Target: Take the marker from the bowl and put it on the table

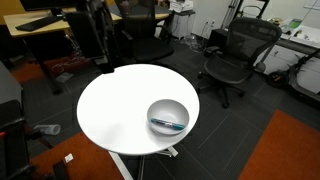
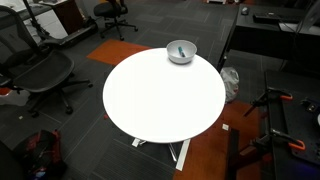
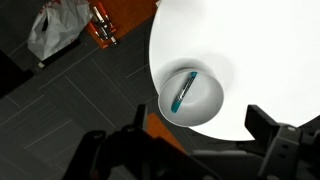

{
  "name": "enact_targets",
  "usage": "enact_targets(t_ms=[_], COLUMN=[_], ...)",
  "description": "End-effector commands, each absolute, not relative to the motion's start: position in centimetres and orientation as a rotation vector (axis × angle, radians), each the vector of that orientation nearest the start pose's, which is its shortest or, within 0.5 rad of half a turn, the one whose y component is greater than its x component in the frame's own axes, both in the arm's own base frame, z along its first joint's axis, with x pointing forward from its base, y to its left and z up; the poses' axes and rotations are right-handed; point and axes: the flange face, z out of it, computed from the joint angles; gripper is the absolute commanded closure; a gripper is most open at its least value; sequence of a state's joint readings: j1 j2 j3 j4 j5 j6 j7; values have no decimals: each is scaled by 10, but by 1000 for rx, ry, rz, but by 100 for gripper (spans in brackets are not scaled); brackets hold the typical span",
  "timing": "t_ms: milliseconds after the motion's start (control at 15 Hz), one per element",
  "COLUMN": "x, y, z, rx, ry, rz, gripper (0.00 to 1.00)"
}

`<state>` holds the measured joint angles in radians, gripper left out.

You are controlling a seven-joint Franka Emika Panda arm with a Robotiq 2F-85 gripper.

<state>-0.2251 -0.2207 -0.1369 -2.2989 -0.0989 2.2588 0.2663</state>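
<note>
gripper (image 3: 180,138) jaws wide open, empty, above bowl (image 3: 216,103) | marker (image 3: 184,91) lies in bowl near table (image 3: 265,45) edge | risk: fingers hit rim, shove bowl off edge

1. Thin, short dark marker with a teal-blue part (image 3: 184,91): lies flat inside the bowl and slants across its floor in the wrist view. It is somewhat shorter than the bowl is wide.
2. Round, shallow white bowl with a pale rim (image 3: 207,103): stands upright on the table, close to its edge in both exterior views (image 1: 165,107) (image 2: 188,56).
3. Round white-topped table (image 1: 115,105) (image 2: 160,100): stands on a white pedestal base.
</note>
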Motion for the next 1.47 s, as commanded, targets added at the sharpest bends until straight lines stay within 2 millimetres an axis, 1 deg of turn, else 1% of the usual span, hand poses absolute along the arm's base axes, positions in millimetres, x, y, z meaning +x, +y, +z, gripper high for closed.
enact_targets(t_ms=[0,400,867,1133,1400], x=[488,526,571,589,605], y=[-186,-193,-209,-222,-231], z=[436,398,356,330,301], rx=[-2985,-2927,-2865,-2849,-2836], ry=[1015,1126,1234,1266,1281], rz=[-299,-303,-278,-234,-188], gripper=[0,0,0,0,0])
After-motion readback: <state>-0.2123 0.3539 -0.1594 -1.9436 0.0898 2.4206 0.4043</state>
